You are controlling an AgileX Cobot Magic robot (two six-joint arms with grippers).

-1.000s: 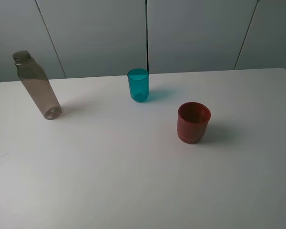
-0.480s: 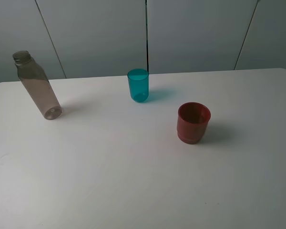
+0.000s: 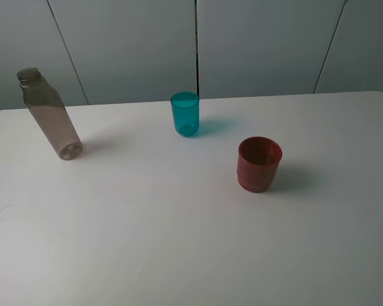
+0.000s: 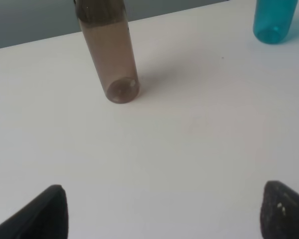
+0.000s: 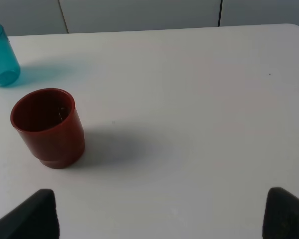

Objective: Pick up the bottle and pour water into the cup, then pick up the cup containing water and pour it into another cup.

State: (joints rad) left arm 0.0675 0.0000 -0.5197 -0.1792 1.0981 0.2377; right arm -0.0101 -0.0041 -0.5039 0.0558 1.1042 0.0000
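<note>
Table [image 3: 179,242] edge behind bottle [image 3: 48,115]

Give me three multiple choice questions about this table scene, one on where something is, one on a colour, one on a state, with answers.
1. In the high view, which item stands farthest left?
A. the bottle
B. the teal cup
C. the red-brown cup

2. What colour is the wider, squat cup?
A. yellow
B. red-brown
C. white

3. How do the left gripper's fingers stand?
A. shut on the bottle
B. shut on a cup
C. spread apart, holding nothing

Answers:
1 A: the bottle stands left of the teal cup.
2 B: the red-brown cup is squat and opaque.
3 C: the left gripper shows fingers set wide apart over the bare table.
</note>
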